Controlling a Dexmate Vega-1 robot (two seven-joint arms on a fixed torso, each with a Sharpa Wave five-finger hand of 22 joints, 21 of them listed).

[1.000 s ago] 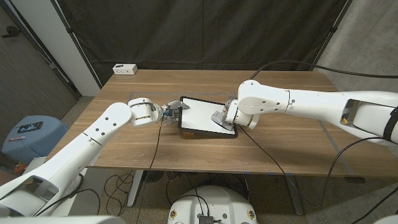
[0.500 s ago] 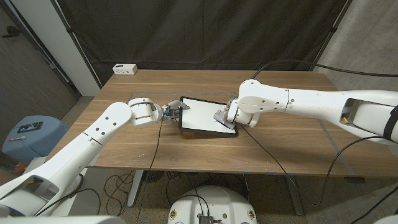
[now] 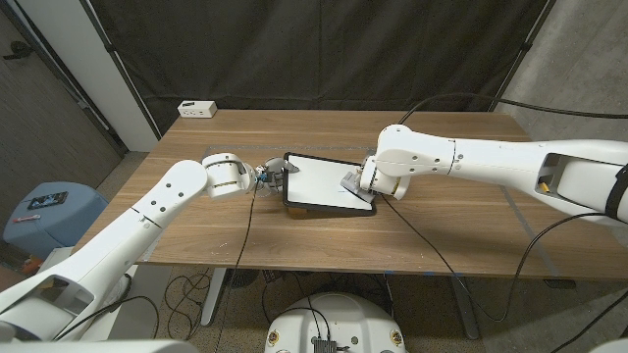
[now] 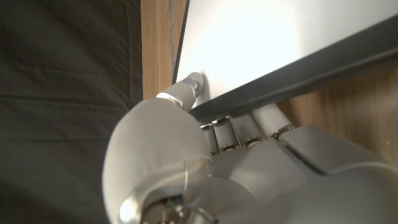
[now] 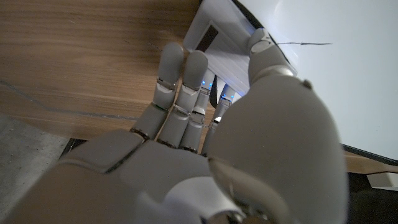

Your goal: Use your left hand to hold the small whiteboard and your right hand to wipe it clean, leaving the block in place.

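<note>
This looks like a robotics lab: a wooden table (image 3: 324, 230) stands before a black curtain backdrop (image 3: 324, 49), cables (image 3: 245, 294) trail over a bare concrete floor (image 3: 579, 74), and a white power strip (image 3: 197, 109) sits at the table's far corner.

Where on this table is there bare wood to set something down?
Free: the table right of the whiteboard under the right arm, the near strip, and the far strip beside the white box. Crowded: the whiteboard's ends, where the left hand and right hand sit.
</note>
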